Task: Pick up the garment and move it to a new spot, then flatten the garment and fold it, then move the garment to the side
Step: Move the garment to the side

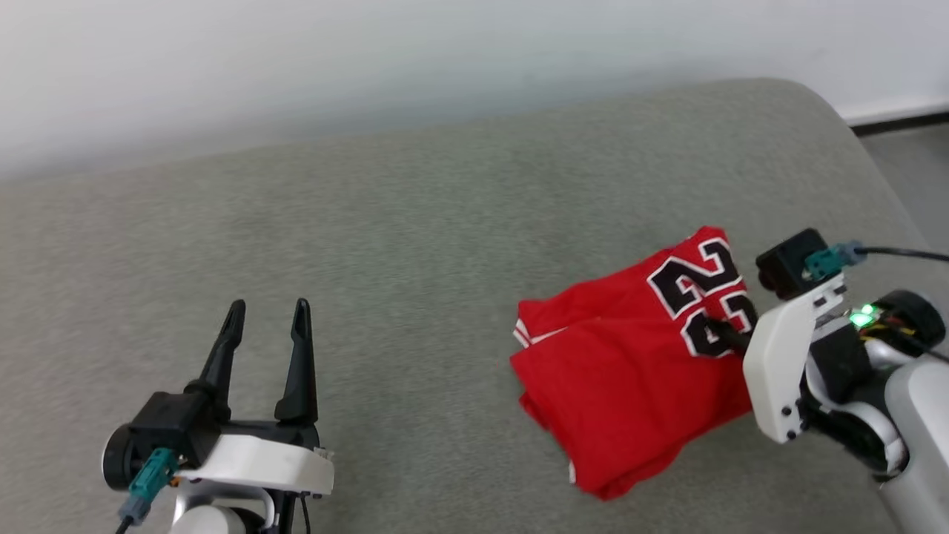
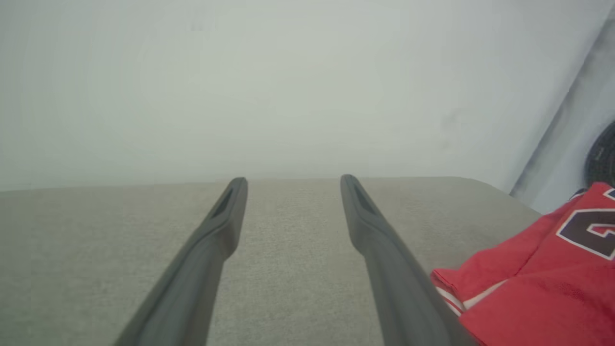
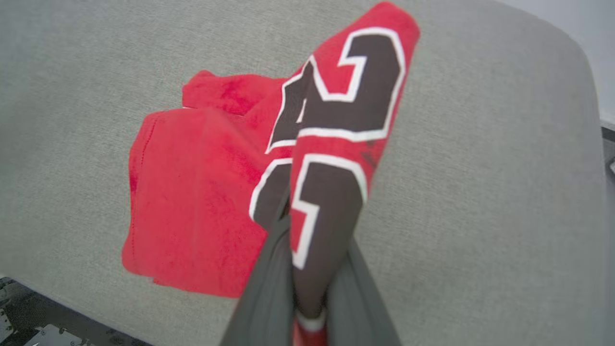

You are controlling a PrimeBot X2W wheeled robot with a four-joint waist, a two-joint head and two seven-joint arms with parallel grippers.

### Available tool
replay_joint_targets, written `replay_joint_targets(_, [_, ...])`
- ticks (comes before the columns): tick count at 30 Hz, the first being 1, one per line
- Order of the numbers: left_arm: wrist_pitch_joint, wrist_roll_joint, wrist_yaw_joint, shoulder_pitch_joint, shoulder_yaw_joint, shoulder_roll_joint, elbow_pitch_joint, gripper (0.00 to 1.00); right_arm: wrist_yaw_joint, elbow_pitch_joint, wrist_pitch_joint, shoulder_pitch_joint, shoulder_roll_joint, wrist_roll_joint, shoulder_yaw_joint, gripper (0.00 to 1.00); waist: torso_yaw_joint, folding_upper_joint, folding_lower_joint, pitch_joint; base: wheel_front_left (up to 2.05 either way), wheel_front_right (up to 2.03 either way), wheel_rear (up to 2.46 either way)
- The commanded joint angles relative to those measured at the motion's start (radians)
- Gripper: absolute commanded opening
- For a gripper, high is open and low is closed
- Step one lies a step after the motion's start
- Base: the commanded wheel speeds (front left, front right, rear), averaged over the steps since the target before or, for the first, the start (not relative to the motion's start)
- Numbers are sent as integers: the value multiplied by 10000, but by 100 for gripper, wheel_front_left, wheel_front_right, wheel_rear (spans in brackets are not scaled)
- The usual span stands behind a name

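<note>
In the head view we see the garment (image 1: 630, 378) folded and partly lifted off the grey cushion (image 1: 415, 222), towards our right, with our right gripper (image 1: 718, 328) closed on its numbered part; our left gripper (image 1: 268, 305) sits well apart from it, fingers spread and empty. The left wrist view gives us those spread fingers over bare cushion (red cloth at the lower right edge). In the right wrist view our fingers pinch a fold bearing the black numbers
</note>
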Motion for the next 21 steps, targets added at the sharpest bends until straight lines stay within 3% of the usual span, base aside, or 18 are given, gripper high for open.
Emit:
replay_joint_targets(1, [-21, 124, -66, -273, -32, 75, -111, 100, -9, 138, -164, -316, -131, -171, -152, 0, -977, -1, 0, 668, 0, 0, 0])
replay_joint_targets(10, [587, 687, -391, -1640, -287, 670, -920, 100, -9, 1895, -1750, -1487, -417, -935, -1609, 0, -1948, -1, 0, 2672, 0, 0, 0])
replay_joint_targets(17, [1129, 983, -513, -2395, -321, 1097, -1558, 100, -11, 3457, -3326, -2329, -298, -1631, -3017, 0, -2026, -1, 0, 3844, 0, 0, 0])
replay_joint_targets(21, [1594, 1181, -605, -2905, -327, 1435, -2192, 100, -9, 4599, -4607, -2982, 37, -2364, -4364, 0, -1948, -1, 0, 4667, 0, 0, 0])
